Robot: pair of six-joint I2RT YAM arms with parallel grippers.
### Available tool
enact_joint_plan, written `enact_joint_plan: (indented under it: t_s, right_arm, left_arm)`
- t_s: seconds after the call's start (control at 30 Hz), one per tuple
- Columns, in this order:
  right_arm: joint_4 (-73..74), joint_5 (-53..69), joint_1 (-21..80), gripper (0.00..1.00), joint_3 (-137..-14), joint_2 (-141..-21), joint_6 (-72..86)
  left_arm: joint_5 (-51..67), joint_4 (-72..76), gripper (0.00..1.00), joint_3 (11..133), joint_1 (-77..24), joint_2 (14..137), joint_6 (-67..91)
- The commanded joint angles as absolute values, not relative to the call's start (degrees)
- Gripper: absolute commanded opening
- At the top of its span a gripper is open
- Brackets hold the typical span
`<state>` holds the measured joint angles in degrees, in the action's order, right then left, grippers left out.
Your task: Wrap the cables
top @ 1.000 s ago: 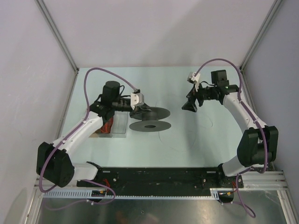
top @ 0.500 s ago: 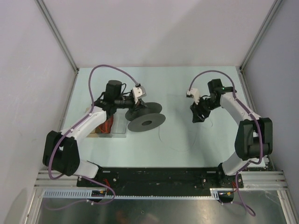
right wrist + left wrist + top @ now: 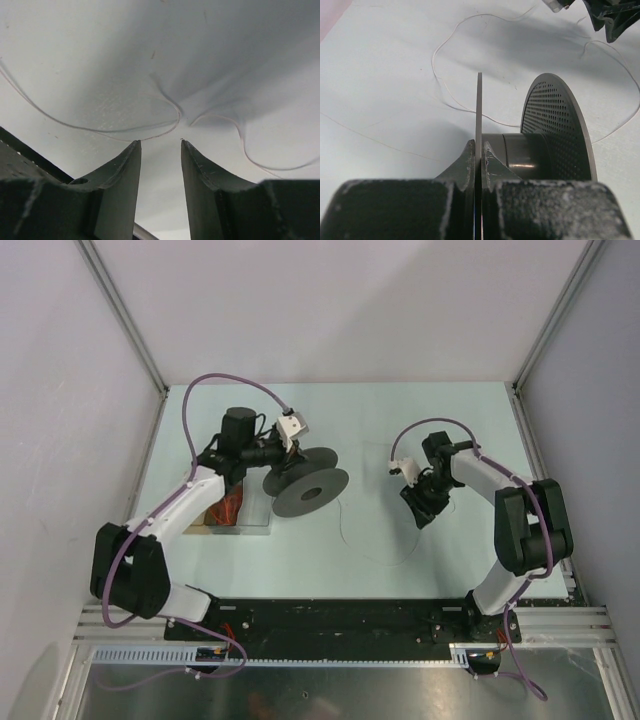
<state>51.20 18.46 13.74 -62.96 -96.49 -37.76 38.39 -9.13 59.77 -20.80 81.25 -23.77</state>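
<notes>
Your left arm (image 3: 180, 508) reaches to the black spool (image 3: 310, 486), which stands a little at 9 o'clock from the middle of the desk (image 3: 300, 420). The left jaws are clenched on the spool. In the left wrist view you see the thin near flange (image 3: 479, 110) edge-on, pressed between the two fingers (image 3: 465, 165). The grey hub and the perforated far flange (image 3: 555, 125) lie at 3 o'clock from it. From above, the spool is tilted, one flat face turned up toward the camera. You cannot tell if its lower rim touches the desk.

The cable (image 3: 342, 528) is a very thin white wire and it lies loose on the desk. From above it curves at 5 o'clock from the spool and goes on toward your right arm (image 3: 500, 478). In the left wrist view it makes a wide open loop (image 3: 434, 65) on the desk, at 12 o'clock from the spool.

The right jaws are released, the two fingers (image 3: 125, 170) well apart, and they point down close over the desk at 3 o'clock from the spool. In the right wrist view the cable (image 3: 100, 131) passes just at 12 o'clock from the tips. It bends there into a small curl and nothing grips it.

At 8 o'clock from the spool, a clear box (image 3: 250, 512) with something red inside sits beside the left arm.
</notes>
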Motion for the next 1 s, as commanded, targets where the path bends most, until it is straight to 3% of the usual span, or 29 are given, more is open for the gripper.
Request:
enact_joint_plan:
  t_s: [0.0,0.57,0.83,0.97]
  right_arm:
    - [50.3,13.7,15.0,0.42,-62.5,-97.2,-27.4]
    - [44.3,4.6,18.7,0.36,-58.5,-100.6,-15.8]
    - [45.4,1.8,18.6,0.55,-58.4,-96.9,-13.2]
    - [45.2,2.1,20.0,0.50,-58.4,-97.1,-12.9]
  left_arm:
    - [38.2,-5.5,0.00,60.7,-20.5,76.9,-22.4]
    - [38.1,-5.0,0.00,58.6,-20.5,74.0,-23.0]
    - [39.1,-5.1,0.00,58.1,-20.5,73.6,-23.9]
    - [39.4,-5.1,0.00,58.4,-20.5,74.2,-24.1]
